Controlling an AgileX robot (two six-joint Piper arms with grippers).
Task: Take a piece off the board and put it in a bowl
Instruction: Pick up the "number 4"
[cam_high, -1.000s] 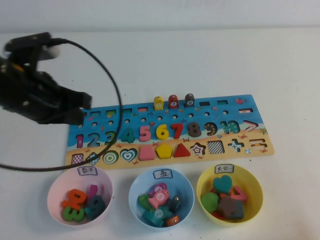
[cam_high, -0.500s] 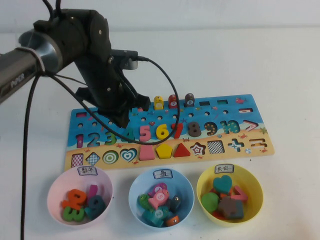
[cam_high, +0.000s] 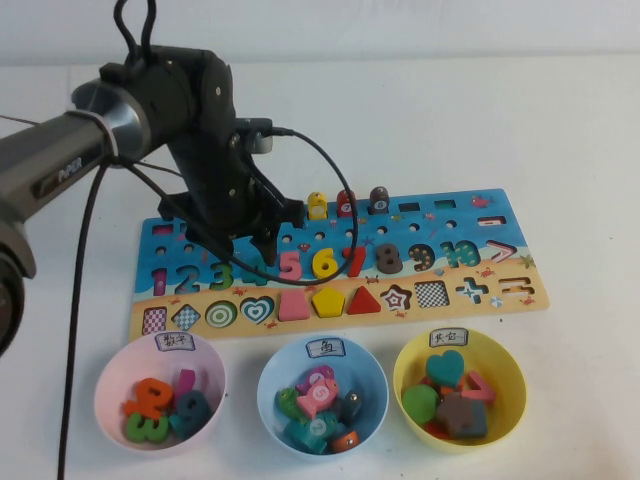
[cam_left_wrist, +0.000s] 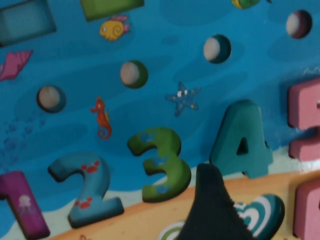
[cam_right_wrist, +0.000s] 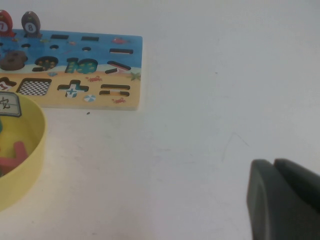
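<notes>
- A white bench (cam_high: 500, 120) carries everything, with the board along its middle and three bowls in a row on the near side.
- The board (cam_high: 520, 290), long and blue with a sandy near strip, lies flat and only the numbers 4 to 8 sit in their slots.
- The pale pink bowl (cam_high: 112, 378) stands near left, just in front of the board's left end, already holding several pieces.
- The left end effector (cam_high: 245, 245) hovers low over the board's left half, above the numbers; its fingers are partly open.
- The right end effector (cam_right_wrist: 282, 200) is parked over bare bench to the right, fingers pressed together, holding nothing.
- The teal number 4 (cam_left_wrist: 242, 142) is seated in its slot between the green 3 (cam_left_wrist: 161, 162) slot and a pink number, not yet lifted.
</notes>
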